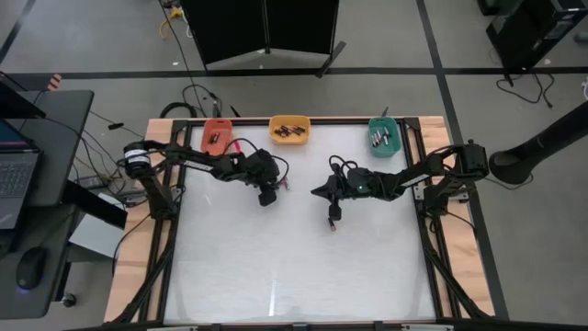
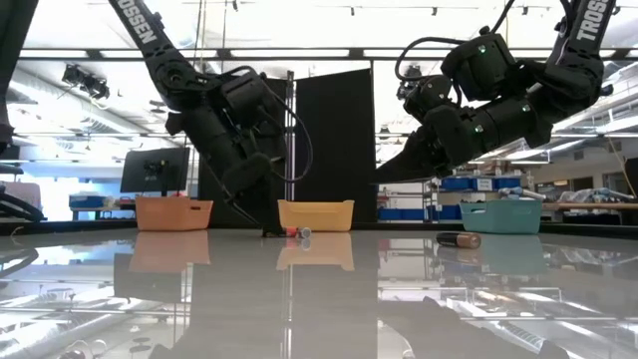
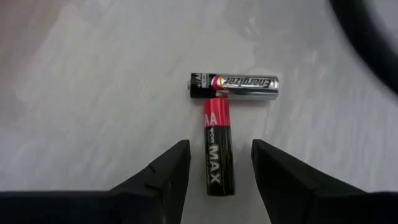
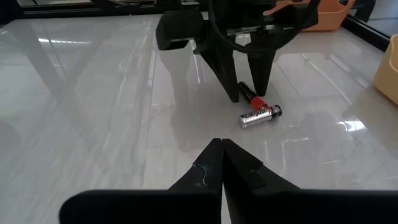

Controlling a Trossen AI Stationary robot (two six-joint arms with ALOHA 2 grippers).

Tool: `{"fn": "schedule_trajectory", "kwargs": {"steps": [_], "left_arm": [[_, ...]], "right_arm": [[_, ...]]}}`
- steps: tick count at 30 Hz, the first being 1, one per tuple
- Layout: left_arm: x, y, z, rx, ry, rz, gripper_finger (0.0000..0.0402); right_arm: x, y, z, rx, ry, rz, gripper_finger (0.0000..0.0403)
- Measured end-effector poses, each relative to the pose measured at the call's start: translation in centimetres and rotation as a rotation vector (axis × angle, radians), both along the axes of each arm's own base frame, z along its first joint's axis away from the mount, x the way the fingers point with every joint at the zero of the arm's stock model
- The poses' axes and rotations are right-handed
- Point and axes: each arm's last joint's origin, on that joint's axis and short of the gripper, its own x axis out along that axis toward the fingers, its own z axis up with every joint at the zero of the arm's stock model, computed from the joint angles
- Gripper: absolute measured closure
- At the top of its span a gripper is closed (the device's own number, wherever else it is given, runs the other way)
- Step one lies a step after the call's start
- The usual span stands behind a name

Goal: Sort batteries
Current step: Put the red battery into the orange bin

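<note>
Two batteries lie on the white table, touching in a T. One is a red and black battery (image 3: 217,152); the other is a silvery and black battery (image 3: 239,83) lying across its red end. My left gripper (image 3: 219,144) (image 1: 267,195) points down at them, open, with one finger on either side of the red and black battery and a gap on both sides. My right gripper (image 4: 221,155) (image 1: 315,192) hovers shut and empty just to their right, above the table. A third, dark battery (image 2: 459,239) (image 1: 333,217) lies on its side below the right gripper.
Three bins stand along the far edge: an orange-red bin (image 1: 218,134), a yellow bin (image 1: 289,130) and a teal bin (image 1: 384,134), each holding batteries. The two grippers are close together near the table's middle. Bare white table spreads toward the near edge.
</note>
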Motion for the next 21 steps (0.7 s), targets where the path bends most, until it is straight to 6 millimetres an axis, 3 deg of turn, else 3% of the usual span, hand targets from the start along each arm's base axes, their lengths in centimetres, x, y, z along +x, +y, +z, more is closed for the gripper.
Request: {"fn": "schedule_trajectory", "kwargs": {"steps": [8, 19, 21], "left_arm": [[0.02, 0.04, -0.15, -0.012, 0.003, 0.030, 0.0241], [-0.07, -0.26, -0.16, 0.067, 0.045, -0.074, 0.0351], [-0.24, -0.37, 0.00, 0.063, 0.055, -0.081, 0.0353]], "right_arm": [[0.00, 0.00, -0.01, -0.001, 0.000, 0.001, 0.0390], [-0.01, 0.00, -0.02, -0.001, 0.001, 0.001, 0.0388], [-0.01, 0.00, -0.02, -0.001, 0.001, 0.001, 0.0395]]}}
